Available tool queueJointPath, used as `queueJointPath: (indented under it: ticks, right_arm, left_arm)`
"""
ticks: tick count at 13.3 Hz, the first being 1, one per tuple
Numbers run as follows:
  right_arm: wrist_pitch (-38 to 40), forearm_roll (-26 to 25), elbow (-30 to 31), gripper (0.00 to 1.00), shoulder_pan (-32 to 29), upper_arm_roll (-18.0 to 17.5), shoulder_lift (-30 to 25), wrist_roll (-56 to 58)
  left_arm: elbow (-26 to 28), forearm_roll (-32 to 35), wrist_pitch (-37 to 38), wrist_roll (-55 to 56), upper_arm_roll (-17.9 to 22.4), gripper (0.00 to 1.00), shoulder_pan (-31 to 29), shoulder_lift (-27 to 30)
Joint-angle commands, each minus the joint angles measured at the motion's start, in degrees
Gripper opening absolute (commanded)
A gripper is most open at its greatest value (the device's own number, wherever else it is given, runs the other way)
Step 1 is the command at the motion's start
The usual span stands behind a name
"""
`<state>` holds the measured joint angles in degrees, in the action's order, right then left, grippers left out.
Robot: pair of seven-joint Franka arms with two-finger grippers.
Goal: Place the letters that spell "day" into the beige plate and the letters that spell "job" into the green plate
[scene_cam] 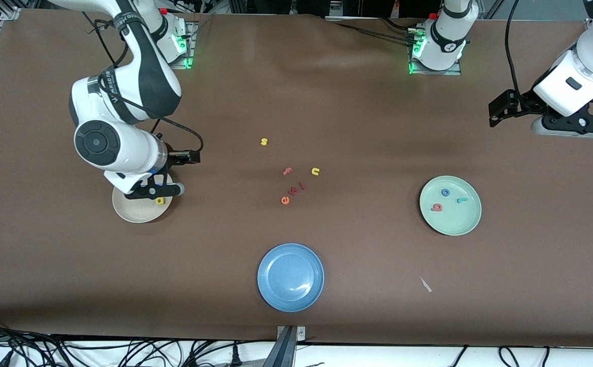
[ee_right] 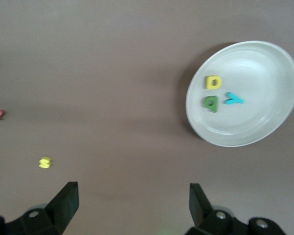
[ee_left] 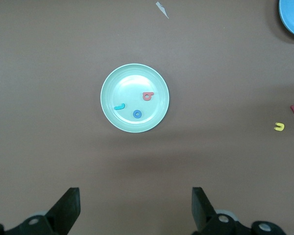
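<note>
**Both words look sorted — tools stand spread and empty**

The letters that spell "day" (ee_right: 218, 95) are seen lying together in the beige plate (ee_right: 274, 122) – a yellow one, a green one just beside it and a teal one touching neither rim nor tool. In the front view only the yellow piece shows, the rest being hidden under the right arm's wrist. The letters that spell "job" (ee_left: 135, 105) are found inside the green plate (scene_cam: 467, 224), toward the left arm's end of the bench: the blue ring, the salmon-pink piece and the teal hook, each apart from the others.

The right tool (ee_right: 132, 208) is held over the bench just beside the beige plate, fingers spread wide, nothing pinched. The left tool (ee_left: 134, 210) hangs over bare bench near the green plate, likewise spread and empty.

Left loose mid-bench are a yellow s (scene_cam: 264, 141), a pink f (scene_cam: 287, 172), a yellow u (scene_cam: 315, 171) and an orange e (scene_cam: 285, 200) – none wanted. The blue plate (scene_cam: 290, 277) lies empty, nearest the front camera.

By this showing the placing step is judged finished; all that seems called for next is a clean withdrawal of both arms, without the plates being nudged.
</note>
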<state>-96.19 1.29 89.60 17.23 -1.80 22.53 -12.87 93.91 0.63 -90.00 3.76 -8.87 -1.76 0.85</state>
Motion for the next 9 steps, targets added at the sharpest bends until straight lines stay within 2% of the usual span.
queueJointPath:
  ticks: [1,3,9]
  right_arm:
    - [1.09,-2.26,0.22,1.00,-6.22,-5.39,-0.82,3.53]
    - [1.97,-3.48,0.22,1.00,-8.26,-6.38,-1.17,4.69]
    - [4.52,-3.67,0.84,1.00,-13.18,-7.43,-9.86,4.34]
  left_arm:
    - [-0.74,1.48,0.79,0.28,-0.45,1.00,-0.35,0.30]
    - [-0.74,1.48,0.62,0.28,-0.45,1.00,-0.44,0.30]
    - [-0.92,1.48,0.62,0.28,-0.45,1.00,-0.26,0.03]
